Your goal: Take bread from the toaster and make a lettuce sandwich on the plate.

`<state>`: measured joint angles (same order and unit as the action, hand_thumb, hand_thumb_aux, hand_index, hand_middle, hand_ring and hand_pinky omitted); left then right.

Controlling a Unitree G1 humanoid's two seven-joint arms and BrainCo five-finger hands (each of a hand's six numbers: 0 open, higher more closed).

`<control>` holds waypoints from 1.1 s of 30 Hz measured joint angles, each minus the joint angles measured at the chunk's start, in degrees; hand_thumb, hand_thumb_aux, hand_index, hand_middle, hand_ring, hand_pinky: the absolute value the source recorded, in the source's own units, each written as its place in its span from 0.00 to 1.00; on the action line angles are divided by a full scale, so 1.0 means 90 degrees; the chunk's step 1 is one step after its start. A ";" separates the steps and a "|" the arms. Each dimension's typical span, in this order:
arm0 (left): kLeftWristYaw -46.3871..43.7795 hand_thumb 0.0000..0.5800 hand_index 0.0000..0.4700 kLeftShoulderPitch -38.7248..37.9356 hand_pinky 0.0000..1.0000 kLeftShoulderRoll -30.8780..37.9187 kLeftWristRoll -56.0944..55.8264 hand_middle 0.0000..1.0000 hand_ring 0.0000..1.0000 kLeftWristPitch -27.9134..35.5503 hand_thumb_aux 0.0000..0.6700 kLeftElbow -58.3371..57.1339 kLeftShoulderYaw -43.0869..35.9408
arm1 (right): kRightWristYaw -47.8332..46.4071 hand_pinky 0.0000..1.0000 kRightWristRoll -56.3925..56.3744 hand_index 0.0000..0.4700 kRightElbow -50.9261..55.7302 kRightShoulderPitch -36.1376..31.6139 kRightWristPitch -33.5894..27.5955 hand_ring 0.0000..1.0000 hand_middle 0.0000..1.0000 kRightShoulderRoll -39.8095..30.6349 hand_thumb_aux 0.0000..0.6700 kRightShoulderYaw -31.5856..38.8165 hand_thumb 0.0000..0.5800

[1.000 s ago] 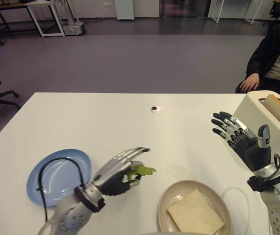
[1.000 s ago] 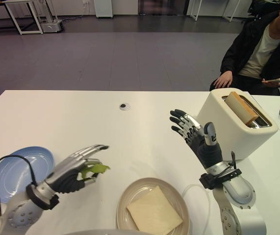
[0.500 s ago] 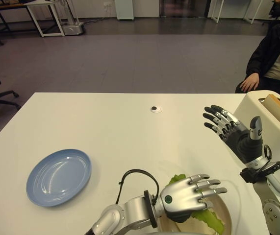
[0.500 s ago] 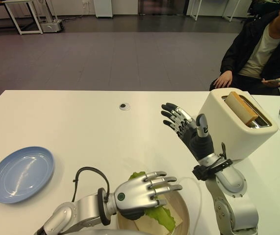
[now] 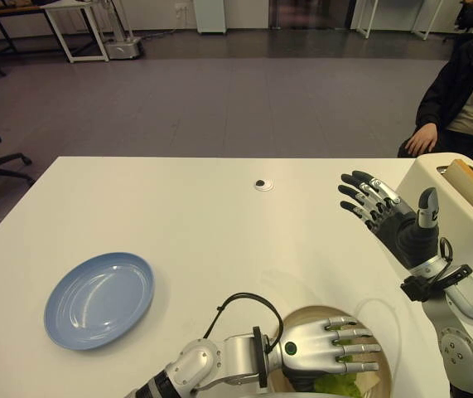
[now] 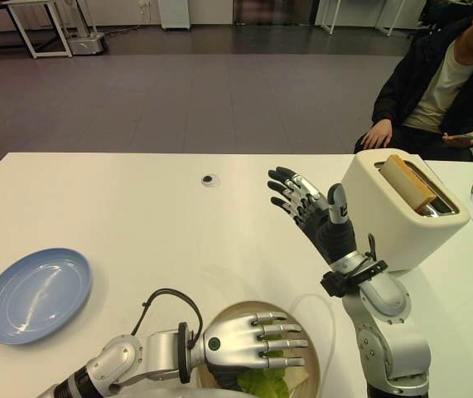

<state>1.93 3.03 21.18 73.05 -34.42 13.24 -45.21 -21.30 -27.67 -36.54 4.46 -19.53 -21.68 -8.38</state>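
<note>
A white toaster [image 6: 402,217] stands at the table's right edge with one slice of bread [image 6: 407,182] upright in its slot. My right hand [image 6: 315,214] is raised just left of the toaster, palm toward me, fingers spread, holding nothing. My left hand [image 5: 323,352] lies flat over the tan plate [image 6: 311,347] at the near edge, fingers stretched out. Green lettuce [image 6: 261,383] shows under and between those fingers, lying on the plate. The bread slice on the plate is almost wholly hidden beneath the hand and the lettuce.
A bare blue plate [image 5: 99,298] sits at the near left. A small round black-and-white object [image 5: 263,184] lies at the table's far middle. A thin cable loops near the tan plate. A person sits behind the toaster at the far right.
My left hand carried the lettuce from near the blue plate rightward to the tan plate and lowered flat over it. My right hand shifted slightly left and up.
</note>
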 measured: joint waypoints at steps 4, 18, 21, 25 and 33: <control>0.0019 0.00 0.00 0.0050 0.00 0.0153 -0.0122 0.00 0.00 -0.0003 0.00 0.0084 0.0150 | 0.0000 0.00 0.0001 0.00 -0.0001 0.0000 0.0000 0.00 0.00 0.0015 0.00 0.0001 0.00; -0.0439 0.00 0.00 -0.0813 0.00 0.1655 -0.1818 0.00 0.00 -0.0132 0.00 0.1418 0.1891 | 0.0537 0.00 0.0853 0.00 0.0282 -0.0590 -0.0156 0.00 0.00 -0.0888 0.00 -0.0989 0.00; -0.0445 0.00 0.00 -0.1276 0.00 0.1680 -0.3312 0.00 0.00 0.0334 0.00 0.1474 0.2842 | 0.0869 0.00 0.2208 0.00 0.0822 -0.0776 0.0301 0.00 0.00 -0.1774 0.00 -0.1402 0.00; -0.0593 0.00 0.00 -0.1928 0.00 0.1223 -0.5818 0.00 0.00 0.1197 0.00 0.1506 0.3804 | 0.1323 0.00 0.3795 0.00 0.1898 -0.0788 0.1045 0.00 0.00 -0.2640 0.00 -0.1517 0.00; -0.1096 0.00 0.00 -0.2838 0.00 0.0560 -0.9624 0.00 0.00 0.2147 0.00 0.1288 0.5798 | 0.1891 0.00 0.5764 0.00 0.4107 -0.0414 0.2225 0.00 0.00 -0.3422 0.00 -0.1025 0.00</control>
<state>-7.94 -22.51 26.22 -13.57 -15.10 24.84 6.97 -4.27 24.21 0.42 0.73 0.49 -52.48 -17.61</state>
